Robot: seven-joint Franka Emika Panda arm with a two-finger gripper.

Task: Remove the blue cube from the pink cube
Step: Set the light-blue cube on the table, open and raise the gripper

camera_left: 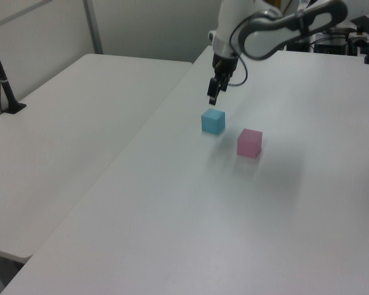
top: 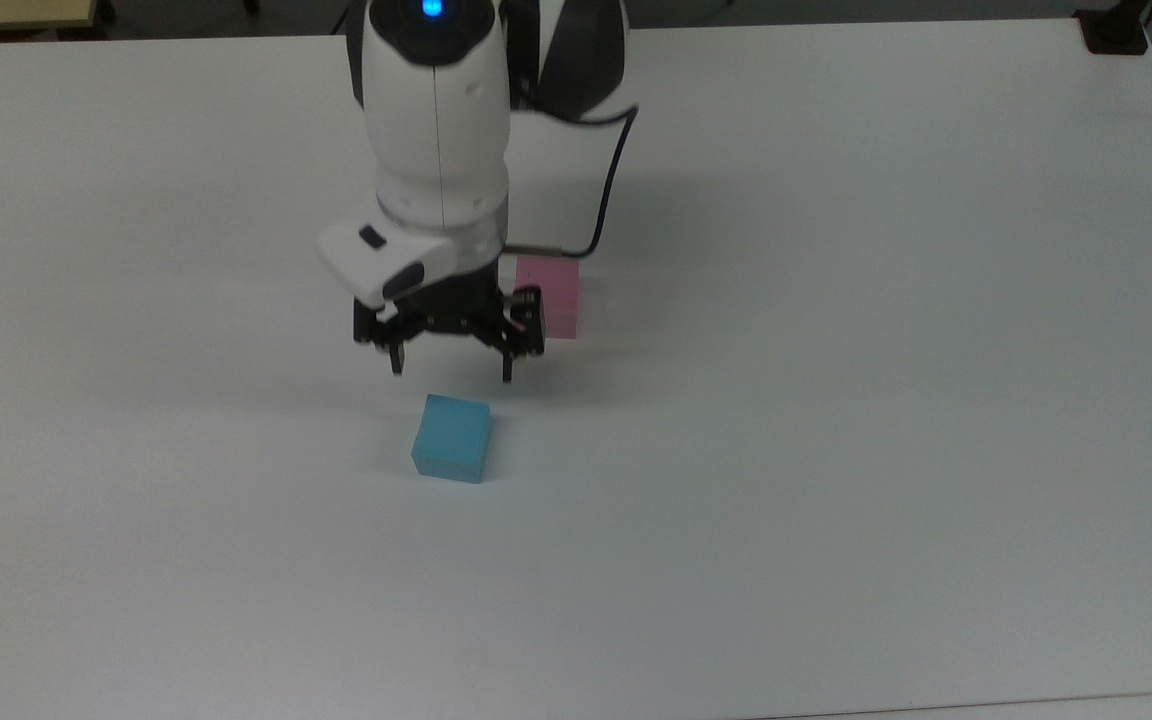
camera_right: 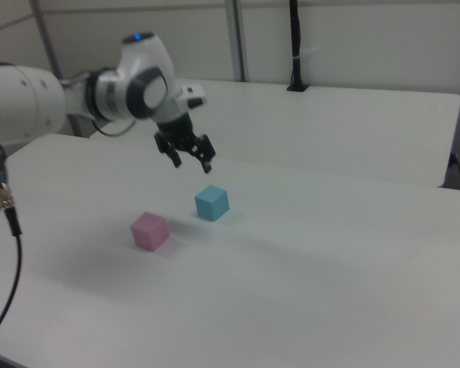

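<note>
Where it now sits flat on the desk [top: 836, 400], apart from the pink cube [camera_right: 149, 231], the blue cube [top: 452, 451] looks light, rigid, matte: best taken across two opposite flat faces. My jaws [top: 451, 375] hang apart above it, holding nothing. Right view: clear gap between cubes. Top view: my wrist partly covers the pink one.

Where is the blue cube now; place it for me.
The blue cube sits alone on the white table, below the open gripper in the top view, apart from the pink cube to its upper right.
</note>
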